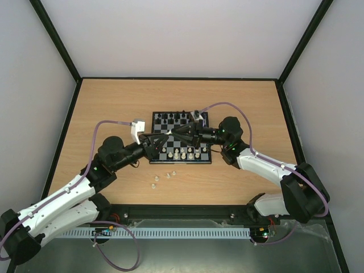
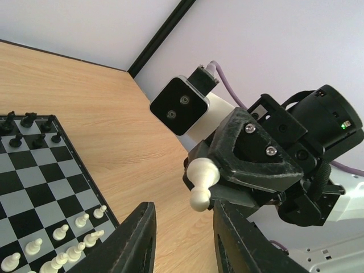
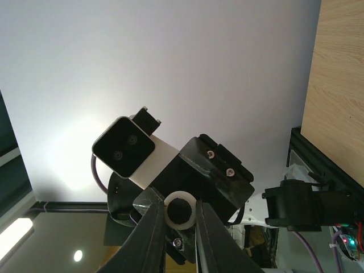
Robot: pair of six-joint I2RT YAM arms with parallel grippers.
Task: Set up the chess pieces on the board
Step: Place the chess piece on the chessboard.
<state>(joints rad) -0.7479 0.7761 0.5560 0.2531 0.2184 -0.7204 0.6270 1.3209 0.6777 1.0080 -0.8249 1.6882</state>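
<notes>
Chess pieces: white ones lined up on the near rows of the board, black chessmen on its far rows. Board sits mid-table, a bit toward the table's far edge. Top view only: a few loose white pieces on the table just off the board's near edge, and both arms meeting above the board. Right gripper is clamped on a white pawn, held sideways in the air. Left wrist view shows its head and collar; right wrist view shows only the round base with a dark centre between the fingers. Left gripper: jaws apart, nothing between them, pawn just beyond the tips. Green LED lit on the right arm
</notes>
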